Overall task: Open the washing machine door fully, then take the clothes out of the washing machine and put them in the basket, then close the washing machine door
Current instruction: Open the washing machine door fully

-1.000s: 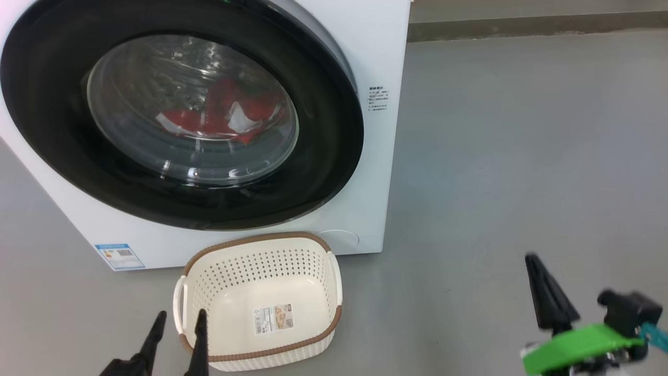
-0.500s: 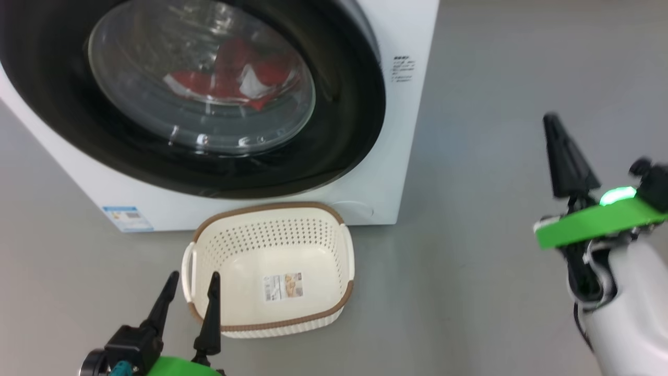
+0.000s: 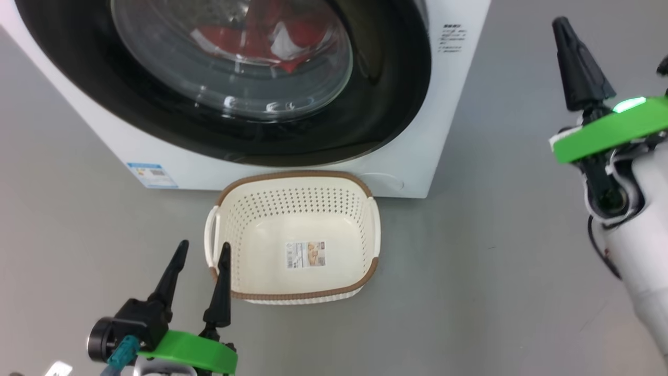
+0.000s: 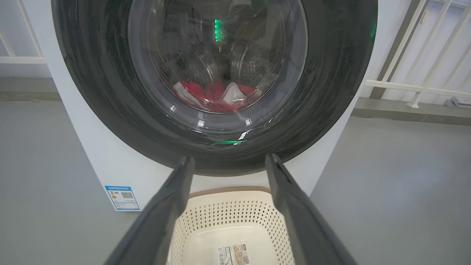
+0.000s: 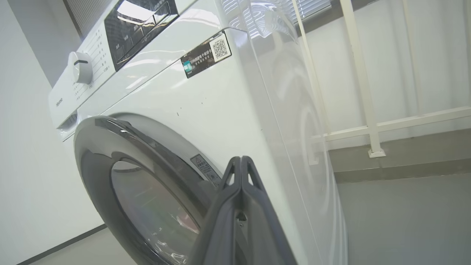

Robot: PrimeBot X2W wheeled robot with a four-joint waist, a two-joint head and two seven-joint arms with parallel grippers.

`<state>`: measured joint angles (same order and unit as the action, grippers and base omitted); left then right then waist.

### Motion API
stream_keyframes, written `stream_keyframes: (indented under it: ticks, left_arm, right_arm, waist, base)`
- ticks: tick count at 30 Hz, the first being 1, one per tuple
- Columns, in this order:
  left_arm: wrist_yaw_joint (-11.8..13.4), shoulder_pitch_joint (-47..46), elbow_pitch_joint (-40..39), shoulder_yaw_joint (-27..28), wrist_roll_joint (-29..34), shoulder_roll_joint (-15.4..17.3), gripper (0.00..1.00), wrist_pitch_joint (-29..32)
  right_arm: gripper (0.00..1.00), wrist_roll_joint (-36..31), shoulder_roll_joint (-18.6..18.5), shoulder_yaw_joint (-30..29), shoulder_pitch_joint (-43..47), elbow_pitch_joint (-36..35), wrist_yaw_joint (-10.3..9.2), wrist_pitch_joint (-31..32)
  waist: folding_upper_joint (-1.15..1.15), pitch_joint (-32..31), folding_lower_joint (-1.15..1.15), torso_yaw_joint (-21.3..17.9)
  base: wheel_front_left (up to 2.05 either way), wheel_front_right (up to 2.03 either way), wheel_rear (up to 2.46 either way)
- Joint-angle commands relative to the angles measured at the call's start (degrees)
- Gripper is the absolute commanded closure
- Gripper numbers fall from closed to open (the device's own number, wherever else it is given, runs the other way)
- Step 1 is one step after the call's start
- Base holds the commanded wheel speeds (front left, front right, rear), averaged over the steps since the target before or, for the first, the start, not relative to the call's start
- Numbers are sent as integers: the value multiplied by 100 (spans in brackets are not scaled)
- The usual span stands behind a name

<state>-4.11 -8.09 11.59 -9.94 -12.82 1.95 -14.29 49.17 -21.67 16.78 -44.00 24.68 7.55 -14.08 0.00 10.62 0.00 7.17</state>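
Floor (image 3: 522, 235): smooth grey, matte, with a faint sheen.

Far edge of the floor: a raised grey kerb (image 4: 404, 110), darker than the floor, runs along it.

White railing (image 4: 415, 87) stands on the kerb. It has thin posts and one horizontal rail, and some bars look slanted in the left wrist view. In the right wrist view, one post ends in a square base plate (image 5: 376, 152) set on the kerb top.

Small grey fitting (image 4: 454, 102) on the kerb near the railing's foot; too small to identify.

Pale wall (image 5: 423, 55) behind the railing.

Second plain white wall (image 5: 29, 184) at the floor's left edge in the right wrist view. It meets the floor along a dark skirting strip (image 5: 62, 244).
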Motion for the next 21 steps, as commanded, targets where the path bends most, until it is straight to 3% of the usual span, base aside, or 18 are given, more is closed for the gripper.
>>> stream_keyframes:
  ticks: [1, 10, 21]
  left_arm:
    - [62, -218, -145, 135, -38, 93, 0, -71]
    - [106, -414, -178, 10, -103, 93, 0, -71]
    - [173, -689, -150, -266, -216, 93, 0, -71]
  right_arm:
    - [100, 242, -128, 194, -193, -70, -6, 60]
    - [100, 2132, -697, 1087, -1021, 19, -6, 1089]
    - [100, 3844, -929, 1338, -1667, 425, -6, 2984]
  waist:
    - [0, 156, 0, 149]
    - [0, 526, 0, 364]
    - [0, 895, 0, 619]
  base:
    - [0, 0, 0]
    - [0, 0, 0]
    - [0, 0, 0]
